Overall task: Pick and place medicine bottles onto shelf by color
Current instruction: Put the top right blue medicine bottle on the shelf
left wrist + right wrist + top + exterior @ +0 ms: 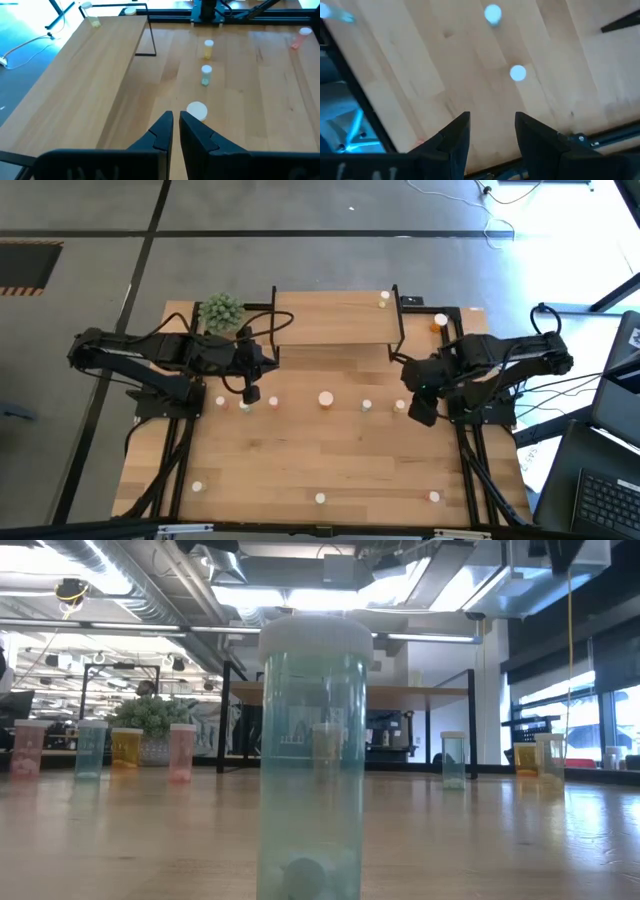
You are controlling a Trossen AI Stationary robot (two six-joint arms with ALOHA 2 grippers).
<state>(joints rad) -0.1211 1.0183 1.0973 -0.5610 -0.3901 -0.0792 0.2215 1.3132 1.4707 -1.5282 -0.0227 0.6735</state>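
High view: the table (340,460) carries the shelf (335,317) at its far edge, with one bottle (384,299) on top. The left gripper (252,393), fingers nearly together and empty, hangs near a big orange bottle (326,399). The right gripper (422,412), fingers parted and empty, hovers beside a yellow bottle (400,407).

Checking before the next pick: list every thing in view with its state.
Left gripper: shut, empty, above the table.
Right gripper: open, empty, above the table.
Shelf: standing, one bottle on its right end.
Large orange bottle: upright, capped, on the table.
Other bottles on the table: upright, capped, scattered.
Plant: upright at the shelf's left end.
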